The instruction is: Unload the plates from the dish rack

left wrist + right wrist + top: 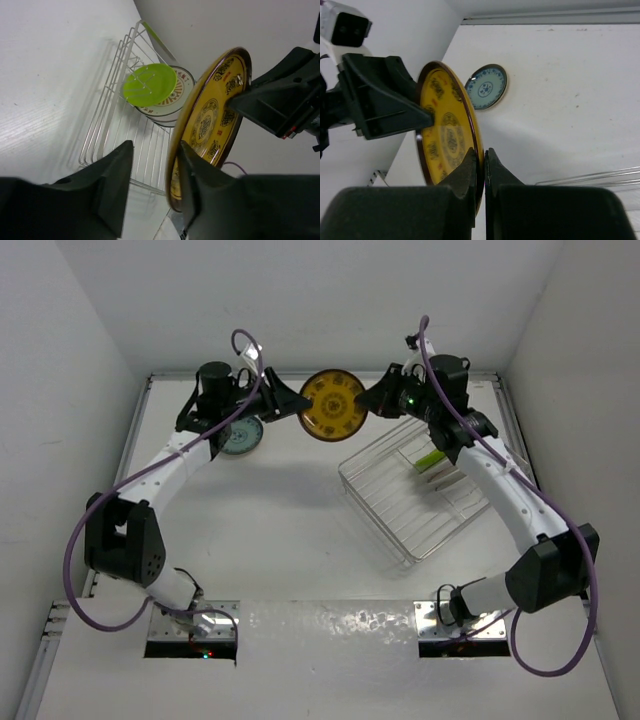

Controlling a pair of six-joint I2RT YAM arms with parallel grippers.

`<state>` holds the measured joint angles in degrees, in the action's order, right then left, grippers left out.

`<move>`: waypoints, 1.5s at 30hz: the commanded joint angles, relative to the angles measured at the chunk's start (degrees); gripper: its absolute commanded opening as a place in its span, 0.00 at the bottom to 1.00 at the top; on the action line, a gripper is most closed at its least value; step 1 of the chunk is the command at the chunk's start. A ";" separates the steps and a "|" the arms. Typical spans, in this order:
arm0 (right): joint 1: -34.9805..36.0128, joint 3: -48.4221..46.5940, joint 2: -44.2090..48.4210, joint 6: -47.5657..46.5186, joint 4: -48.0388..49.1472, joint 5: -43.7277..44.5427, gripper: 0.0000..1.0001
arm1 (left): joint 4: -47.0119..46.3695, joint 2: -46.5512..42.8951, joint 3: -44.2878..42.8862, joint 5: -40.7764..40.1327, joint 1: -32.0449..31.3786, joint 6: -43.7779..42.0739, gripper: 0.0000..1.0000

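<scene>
A yellow-orange patterned plate (333, 405) hangs on edge in the air between both grippers, behind the dish rack (385, 510). My right gripper (372, 400) is shut on its right rim; the right wrist view shows the jaws (482, 151) pinching the plate (447, 135). My left gripper (295, 402) is open, its jaws astride the plate's left rim (210, 125), one finger against the plate's face. A lime green plate (150, 84) and a white plate with an orange pattern (175, 102) stand in the rack (107, 130).
A small blue-and-white plate (240, 437) lies flat on the table at the back left, under the left arm; it also shows in the right wrist view (487, 87). The rack sits at an angle on the right half. White walls close in the table at the back and sides.
</scene>
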<state>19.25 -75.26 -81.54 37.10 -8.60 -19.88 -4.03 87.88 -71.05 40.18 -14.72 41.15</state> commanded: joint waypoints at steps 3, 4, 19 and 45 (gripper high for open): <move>1.32 0.73 -0.99 3.15 9.82 -2.88 0.00 | -3.26 2.39 -2.25 0.60 -0.40 -0.01 0.14; 1.32 0.99 -1.34 3.24 9.92 -2.36 0.01 | -2.91 2.82 -2.43 -0.27 -0.40 -0.27 0.00; -3.42 0.03 2.78 -2.29 -21.54 26.56 0.99 | 20.20 11.16 -6.47 -34.38 18.67 -0.71 0.00; -4.74 -11.66 -8.29 -5.99 -38.78 45.71 0.99 | 22.75 -0.50 4.07 -31.66 15.34 -6.77 1.00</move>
<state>14.74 -84.68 -89.93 30.15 -44.16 18.50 19.62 92.38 -68.18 7.57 3.53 38.02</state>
